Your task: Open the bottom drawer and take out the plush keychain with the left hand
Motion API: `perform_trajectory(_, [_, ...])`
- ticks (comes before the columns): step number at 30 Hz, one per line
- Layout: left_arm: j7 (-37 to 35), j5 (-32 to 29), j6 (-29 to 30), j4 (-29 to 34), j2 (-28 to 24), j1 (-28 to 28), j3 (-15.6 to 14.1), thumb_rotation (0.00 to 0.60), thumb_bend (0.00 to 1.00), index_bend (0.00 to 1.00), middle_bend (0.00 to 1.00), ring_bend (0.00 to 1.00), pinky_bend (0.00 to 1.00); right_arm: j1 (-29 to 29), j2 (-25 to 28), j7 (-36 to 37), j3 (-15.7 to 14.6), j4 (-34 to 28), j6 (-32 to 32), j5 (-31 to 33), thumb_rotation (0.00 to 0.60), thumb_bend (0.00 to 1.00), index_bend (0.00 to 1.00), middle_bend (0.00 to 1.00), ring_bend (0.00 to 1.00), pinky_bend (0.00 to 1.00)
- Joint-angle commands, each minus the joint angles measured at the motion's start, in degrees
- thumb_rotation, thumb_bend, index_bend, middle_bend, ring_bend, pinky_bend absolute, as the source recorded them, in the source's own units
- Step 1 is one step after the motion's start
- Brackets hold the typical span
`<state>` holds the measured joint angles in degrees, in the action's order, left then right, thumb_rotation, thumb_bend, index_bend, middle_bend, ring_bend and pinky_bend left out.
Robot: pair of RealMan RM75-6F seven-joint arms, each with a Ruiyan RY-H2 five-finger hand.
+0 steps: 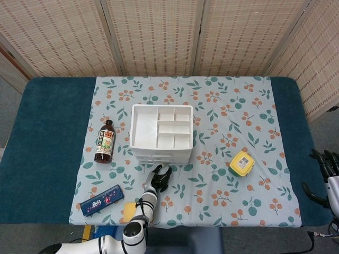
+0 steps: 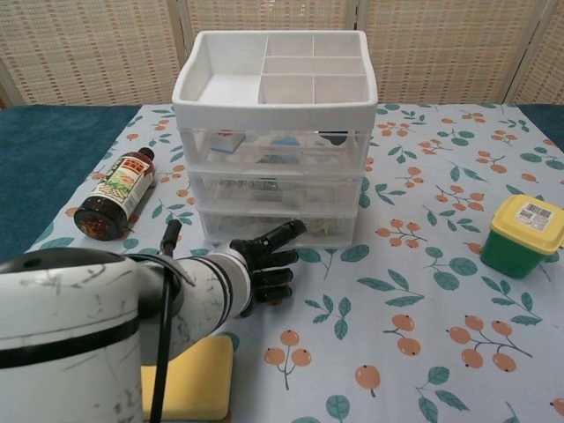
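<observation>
Left hand (image 2: 267, 263) was empty, fingers apart and stretched toward the bottom drawer (image 2: 280, 226), tips just short of its front; contact unclear. Drawer looked fully closed just ahead of the hand, so nothing done yet: open it, then pull the keychain. Keychain not identifiable through the clear front, presumably inside. Right hand (image 1: 324, 168) sat well off to the right, fingers apart, idle.
</observation>
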<state>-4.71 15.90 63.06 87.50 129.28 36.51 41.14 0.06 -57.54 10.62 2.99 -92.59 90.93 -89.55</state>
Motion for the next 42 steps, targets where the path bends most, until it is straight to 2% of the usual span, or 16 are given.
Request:
perform_trajectory(1, [-0.2, 0.2, 0.1, 0.1, 0.1, 0.0, 0.1, 0.600, 0.40, 0.24, 0.97, 1.00, 1.00, 0.0, 0.0, 0.0, 0.0, 0.0, 0.1, 0.0, 0.600, 0.35, 0.01, 0.19, 0.10, 0.05])
perform_trajectory(13, [-0.4, 0.2, -0.1, 0.1, 0.2, 0.4, 0.5, 0.600, 0.40, 0.25, 0.97, 1.00, 1.00, -0.2, 0.0, 0.0, 0.1, 0.0, 0.1, 0.2, 0.600, 0.35, 0.01, 0.19, 0.10, 0.05])
perform_trajectory(25, [0.1, -1.0, -0.5, -0.9, 0.0, 1.3, 1.8, 0.600, 0.42, 0.32, 0.97, 1.00, 1.00, -0.2, -0.1, 0.1, 0.1, 0.2, 0.0, 0.2, 0.600, 0.35, 0.01, 0.19, 0.10, 0.05])
perform_trajectory(42, [0.3, -2.6, -0.5, -0.2, -0.5, 1.1, 1.1, 0.600, 0.43, 0.39, 0.97, 1.00, 1.00, -0.2, -0.2, 0.3, 0.1, 0.4, 0.0, 0.2, 0.600, 0.35, 0.01, 0.19, 0.10, 0.05])
